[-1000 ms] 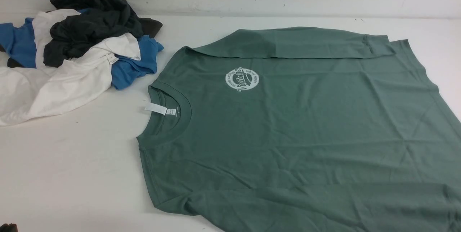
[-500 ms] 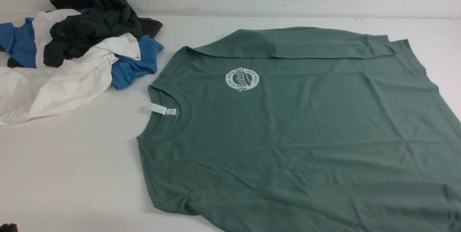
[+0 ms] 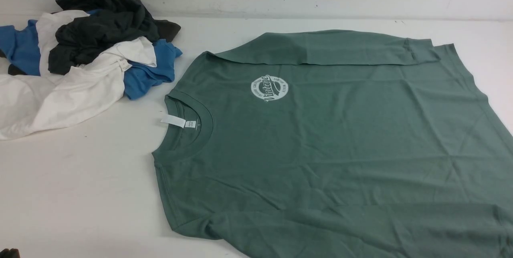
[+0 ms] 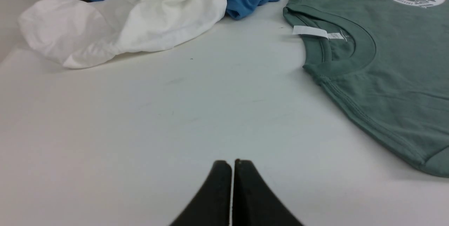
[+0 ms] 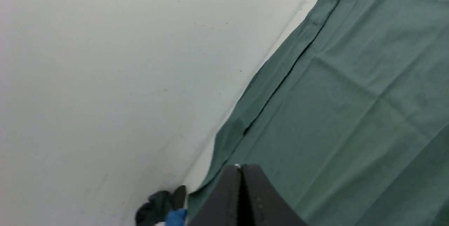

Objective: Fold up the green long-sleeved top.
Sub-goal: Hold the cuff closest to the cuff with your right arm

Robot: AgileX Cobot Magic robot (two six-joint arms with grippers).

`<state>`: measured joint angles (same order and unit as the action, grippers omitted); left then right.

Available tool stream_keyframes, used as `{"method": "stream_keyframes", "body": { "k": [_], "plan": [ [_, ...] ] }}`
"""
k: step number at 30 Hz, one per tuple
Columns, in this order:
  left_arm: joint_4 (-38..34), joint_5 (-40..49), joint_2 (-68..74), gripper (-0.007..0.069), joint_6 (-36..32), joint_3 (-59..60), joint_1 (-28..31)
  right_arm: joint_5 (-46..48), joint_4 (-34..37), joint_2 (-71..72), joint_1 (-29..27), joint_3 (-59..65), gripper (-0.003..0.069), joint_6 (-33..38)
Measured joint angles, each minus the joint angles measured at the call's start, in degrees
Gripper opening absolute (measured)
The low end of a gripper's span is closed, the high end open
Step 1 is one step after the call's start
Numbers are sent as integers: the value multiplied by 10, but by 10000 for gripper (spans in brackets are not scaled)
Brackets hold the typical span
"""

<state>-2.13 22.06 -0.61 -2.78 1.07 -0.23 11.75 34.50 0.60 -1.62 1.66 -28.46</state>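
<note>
Left gripper (image 4: pixel 231 164) and right gripper (image 5: pixel 241 168) both pressed together, holding nothing.
The green long-sleeved top (image 3: pixel 340 138) lies flat on the desk (image 3: pixel 80 190), logo up, collar toward my left, its far sleeve (image 3: pixel 328 47) laid over the body, I judge to square it for folding; the heap of other clothes (image 3: pixel 80 57) sits apart.

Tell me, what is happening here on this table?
A two-armed robot is to fold the green long-sleeved top, which lies spread front up on the white table, its far sleeve folded over the body. Neither arm holds it: the left gripper is shut and empty over bare table near the collar, and the right gripper, also shut, is over the cloth near one edge. A pile of blue, white and dark clothes lies apart at the far left.
</note>
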Motion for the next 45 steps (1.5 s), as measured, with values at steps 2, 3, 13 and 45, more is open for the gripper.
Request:
{"method": "stream_keyframes", "body": {
  "k": [2,3,13,45],
  "plan": [
    [0,0,0,-1,0,0,0,-5,59,0,0,0,-15,2],
    [0,0,0,-1,0,0,0,-6,62,0,0,0,-15,6],
    [0,0,0,-1,0,0,0,42,14,-79,0,-341,-15,404],
    [0,0,0,-1,0,0,0,480,-417,-942,-81,-618,10,277]
  ]
}}
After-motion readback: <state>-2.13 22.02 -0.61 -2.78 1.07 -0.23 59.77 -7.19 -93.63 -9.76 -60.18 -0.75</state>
